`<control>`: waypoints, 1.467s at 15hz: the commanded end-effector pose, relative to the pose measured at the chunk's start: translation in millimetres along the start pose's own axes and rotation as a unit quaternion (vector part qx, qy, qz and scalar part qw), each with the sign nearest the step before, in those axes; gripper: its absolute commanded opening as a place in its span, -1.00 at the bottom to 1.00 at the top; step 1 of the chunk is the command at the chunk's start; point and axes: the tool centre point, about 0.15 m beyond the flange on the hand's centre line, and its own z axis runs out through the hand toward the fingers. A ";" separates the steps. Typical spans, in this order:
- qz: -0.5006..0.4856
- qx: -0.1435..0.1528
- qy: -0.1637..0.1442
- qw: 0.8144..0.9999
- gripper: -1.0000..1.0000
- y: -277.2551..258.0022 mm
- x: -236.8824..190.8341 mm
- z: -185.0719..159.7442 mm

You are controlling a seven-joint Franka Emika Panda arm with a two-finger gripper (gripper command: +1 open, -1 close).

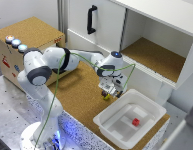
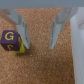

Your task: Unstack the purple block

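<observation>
The purple block [image 2: 9, 40], a small dark cube with a yellow letter G on it, sits on a yellow cube [image 2: 20, 48] on the cork surface. In the exterior view the stack [image 1: 105, 95] shows as a tiny dark shape over a bit of yellow, just below my gripper [image 1: 111, 89]. In the wrist view my gripper [image 2: 39, 47] is open and empty. The purple block lies outside the jaws, right beside the outer side of one finger [image 2: 21, 30]. The gap between the fingers holds only bare cork.
A white bin [image 1: 112, 126] with a small red cube [image 1: 136, 121] in it stands close to the gripper at the exterior view's lower right; its rim shows in the wrist view [image 2: 79, 30]. A white cabinet with an open shelf [image 1: 156, 55] stands behind. A cardboard box [image 1: 26, 35] stands at the left.
</observation>
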 end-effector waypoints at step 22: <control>-0.097 0.014 0.017 0.995 -1.00 -101.2 49.8 41.3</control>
